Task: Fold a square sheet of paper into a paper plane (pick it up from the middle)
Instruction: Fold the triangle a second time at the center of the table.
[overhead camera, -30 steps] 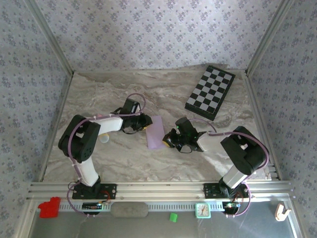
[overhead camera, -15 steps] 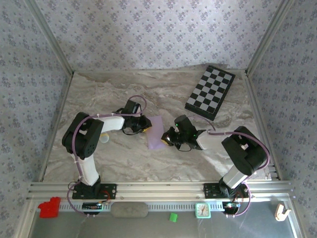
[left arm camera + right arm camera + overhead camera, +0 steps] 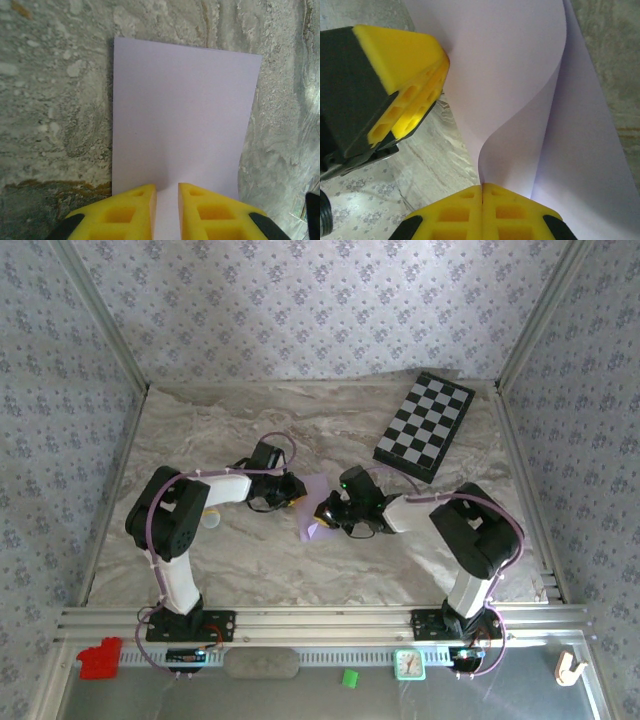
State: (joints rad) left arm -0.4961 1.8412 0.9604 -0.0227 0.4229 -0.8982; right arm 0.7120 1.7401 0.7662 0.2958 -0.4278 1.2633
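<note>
We looked at the marble worktop and saw the lilac sheet of paper lying near its middle, well away from the chequered board in the far right corner. The sheet looked like a long rectangle, so we thought it was already folded in half (a first fold, we guessed).

A second before, the right gripper had sat on the worktop just to the right of the sheet. Now it had slid left and reached over the sheet's right edge. Its yellow fingers were pressed tight together, and the top layer of the paper ran right into them. That layer had curled up off the layer below, like a page being turned.

The left gripper had come a tiny bit closer and then stopped at the sheet's left edge. Its fingers stood a little way apart, with paper showing in the thin gap. We could not tell if it was pushing the paper down or only resting there.

We thought this meant the next fold was starting. One side was kept in place, and the other side was lifted to be bent over. No paper plane could be seen yet, so a lot of folding was left.
</note>
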